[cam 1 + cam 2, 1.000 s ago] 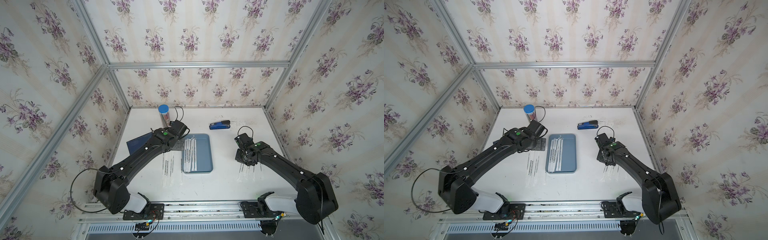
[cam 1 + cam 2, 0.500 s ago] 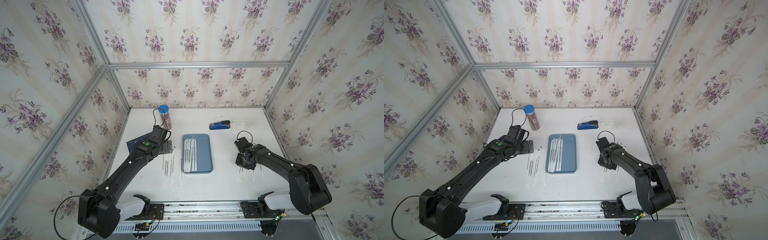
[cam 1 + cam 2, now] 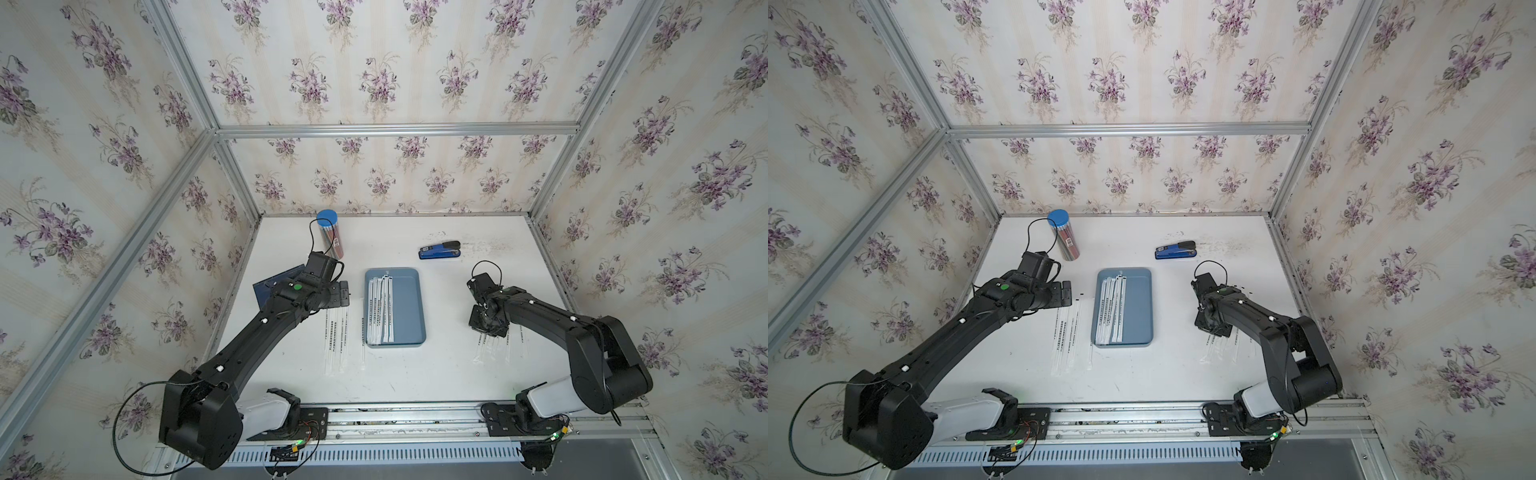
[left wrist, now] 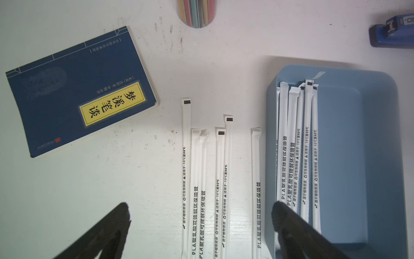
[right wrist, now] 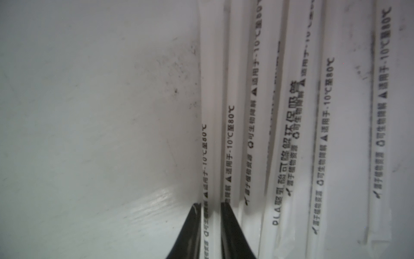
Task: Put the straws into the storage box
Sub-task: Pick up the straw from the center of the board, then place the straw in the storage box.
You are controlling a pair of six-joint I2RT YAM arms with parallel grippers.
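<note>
In a top view the right pincer [image 3: 488,328] is sitting low at centre right over loose straws [image 3: 494,351], well apart from the storage box [image 3: 409,307] at frame centre. Lifting straight up should avoid dragging the neighbours. In the left wrist view the left pincer [image 4: 200,204] is gaping wide over more of them lying on the tabletop [image 4: 67,190] just beside the box. In the right wrist view the right pincer's narrow jaws are straddling the outermost straw [image 5: 208,145].

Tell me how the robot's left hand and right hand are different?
The left hand is wide open; the right hand is pinched narrow. The left hand holds nothing; the right hand straddles one straw. Both are black and hang over loose straws.
</note>
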